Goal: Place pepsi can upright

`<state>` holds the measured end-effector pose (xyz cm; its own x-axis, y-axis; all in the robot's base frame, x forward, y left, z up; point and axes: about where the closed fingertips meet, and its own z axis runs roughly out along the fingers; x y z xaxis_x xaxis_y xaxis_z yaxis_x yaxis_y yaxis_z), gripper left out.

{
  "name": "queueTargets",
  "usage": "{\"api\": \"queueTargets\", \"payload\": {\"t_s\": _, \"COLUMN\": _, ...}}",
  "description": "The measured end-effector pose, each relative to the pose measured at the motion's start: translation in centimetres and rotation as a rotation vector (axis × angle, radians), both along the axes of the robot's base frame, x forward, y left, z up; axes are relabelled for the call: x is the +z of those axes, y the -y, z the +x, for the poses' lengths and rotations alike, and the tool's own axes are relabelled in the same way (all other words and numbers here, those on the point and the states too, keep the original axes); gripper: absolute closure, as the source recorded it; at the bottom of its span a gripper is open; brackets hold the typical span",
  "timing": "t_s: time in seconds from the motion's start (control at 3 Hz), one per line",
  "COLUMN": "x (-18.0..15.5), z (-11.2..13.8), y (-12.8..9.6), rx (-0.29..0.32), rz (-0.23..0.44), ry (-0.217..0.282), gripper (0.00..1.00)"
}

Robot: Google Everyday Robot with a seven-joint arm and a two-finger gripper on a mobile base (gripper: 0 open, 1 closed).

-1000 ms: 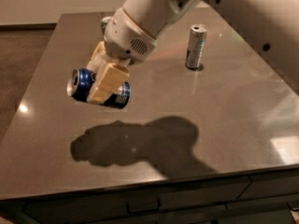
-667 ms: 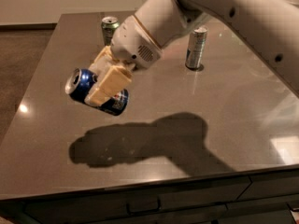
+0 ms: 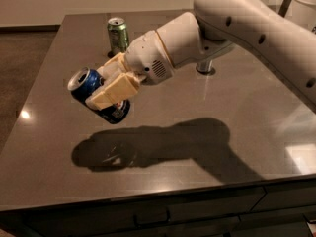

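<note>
Holding the pepsi can tilted in mid-air above the bench, silver top leftward, with the gripper closed across its middle. Probably handling as light, slick and thin-walled, easily dented; gripping the sides mid-body, not squeezing hard.

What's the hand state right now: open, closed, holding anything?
Hand: closed on the pepsi can, holding it tilted in the air above the table, left of centre.
</note>
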<state>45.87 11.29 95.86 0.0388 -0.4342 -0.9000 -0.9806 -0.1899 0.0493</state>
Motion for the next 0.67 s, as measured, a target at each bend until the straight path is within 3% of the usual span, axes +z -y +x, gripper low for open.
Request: {"api": "queueTargets", "payload": {"t_s": 0.67, "x": -1.5, "z": 2.7, "y": 0.0, "rx": -0.11, "rz": 0.137, "ry": -0.057, "gripper": 1.0}}
